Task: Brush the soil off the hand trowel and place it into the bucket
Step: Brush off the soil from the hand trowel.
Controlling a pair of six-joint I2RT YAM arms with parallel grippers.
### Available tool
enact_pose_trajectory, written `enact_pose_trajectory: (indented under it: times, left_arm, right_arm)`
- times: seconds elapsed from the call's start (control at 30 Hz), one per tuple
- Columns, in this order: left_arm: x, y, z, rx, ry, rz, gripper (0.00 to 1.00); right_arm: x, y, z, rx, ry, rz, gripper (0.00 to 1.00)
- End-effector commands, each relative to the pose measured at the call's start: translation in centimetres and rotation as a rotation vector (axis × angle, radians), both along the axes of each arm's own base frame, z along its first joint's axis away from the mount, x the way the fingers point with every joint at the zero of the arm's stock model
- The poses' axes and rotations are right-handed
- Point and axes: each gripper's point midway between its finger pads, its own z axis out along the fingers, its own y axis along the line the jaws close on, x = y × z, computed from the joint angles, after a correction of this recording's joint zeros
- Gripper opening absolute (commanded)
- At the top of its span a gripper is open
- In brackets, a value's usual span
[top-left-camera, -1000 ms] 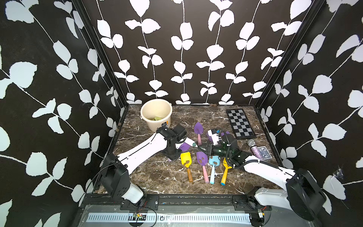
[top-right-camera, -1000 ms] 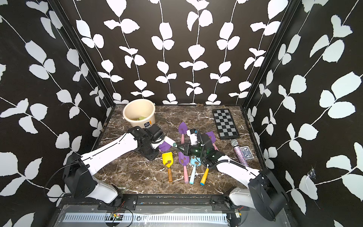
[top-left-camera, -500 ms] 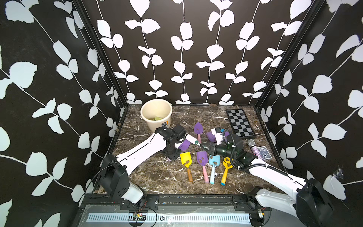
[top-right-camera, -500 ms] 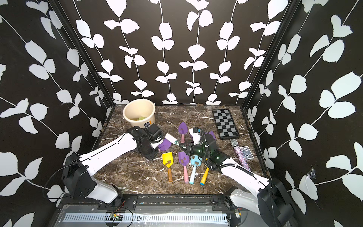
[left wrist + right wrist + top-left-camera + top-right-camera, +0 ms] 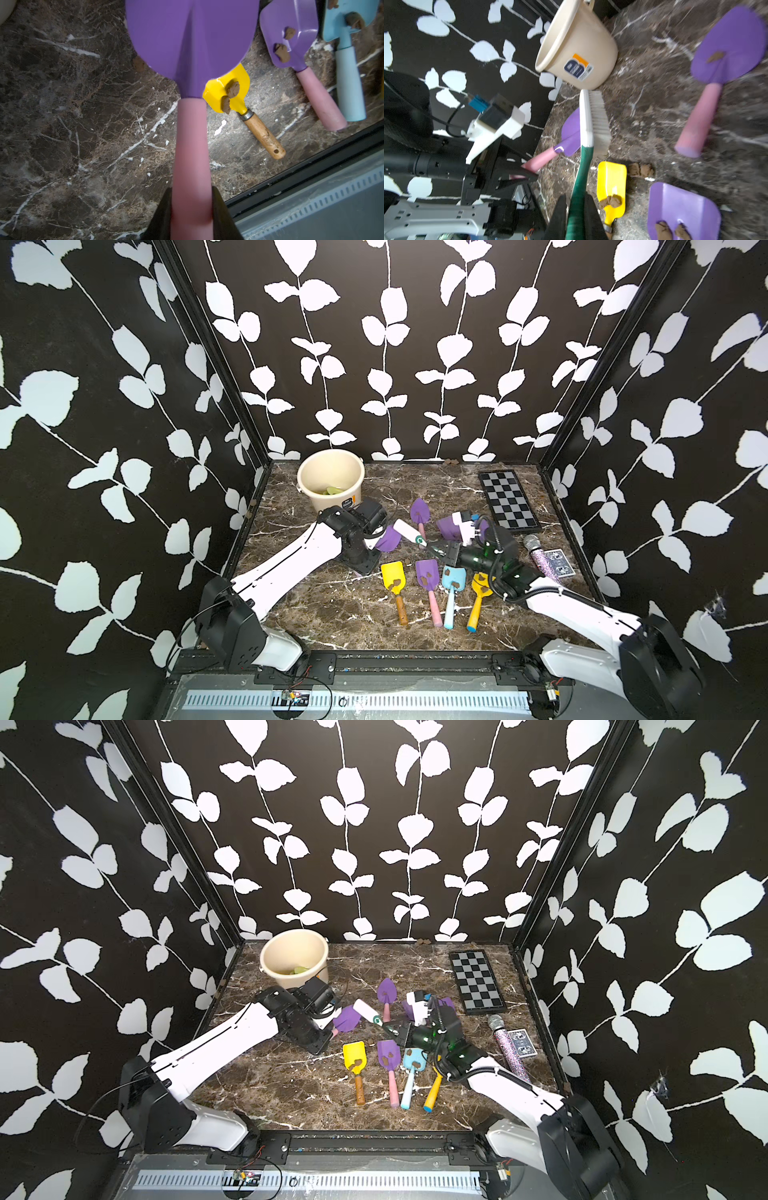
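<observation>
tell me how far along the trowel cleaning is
Done: a pale green thing lies in the bucket. In hand: left claw holds a purple trowel, its shown face clean; right claw holds the brush by its handle. Left: bucketing it, then yellow trowel, square purple trowel, blue trowel and second yellow trowel, all bearing soil.

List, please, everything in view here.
bucket: one, cream, back left.
held trowel: one, purple, pink handle, centre.
pointed trowel: one, purple, mid-table.
yellow trowel, square purple trowel, blue trowel, second yellow trowel: four, in a front-centre row.
soil: brown clumps on those blades.
half-hidden blades: two, purple, centre right.
brush: one, white, green handle, centre.
chessboard: one, black-grey, back right.
microphone: one, glittery, right.
cards: one pack, beside microphone.
table: brown marble.
left gripper: shut on held trowel.
right gripper: shut on brush.
</observation>
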Motion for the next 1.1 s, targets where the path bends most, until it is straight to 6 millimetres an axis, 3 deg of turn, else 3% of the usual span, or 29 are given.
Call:
enact_pose_trajectory:
  times: [0.0,0.17,0.23,0.4,0.73,0.93,1.07]
  left_arm:
    - [-0.6,0.4,2.3,-0.091,-0.010,0.016,0.00]
    - [-1.6,0.6,5.2,-0.143,0.021,0.046,0.00]
    - [-1.7,1.1,6.4,-0.138,0.007,0.065,0.00]
    - [-2.5,1.4,8.0,-0.134,0.054,0.117,0.00]
    - [-3.0,1.5,7.2,-0.104,0.124,0.147,0.00]
    - [-3.3,1.7,6.3,-0.078,0.145,0.136,0.00]
    - [-3.8,1.5,5.2,-0.074,0.191,0.120,0.00]
  right_arm:
    - [0.8,-2.2,1.7,-0.100,-0.134,-0.072,0.00]
    - [1.2,-4.7,2.6,-0.354,-0.394,-0.111,0.00]
    - [0.8,-4.5,2.5,-0.445,-0.483,-0.076,0.00]
    - [-2.0,-0.9,1.6,-0.785,-0.812,0.130,0.00]
    - [-4.0,5.4,1.0,-1.295,-1.372,0.415,0.00]
    - [-4.9,8.5,2.0,-1.395,-1.605,0.476,0.00]
    - [-5.0,9.6,3.2,-1.420,-1.696,0.461,0.00]
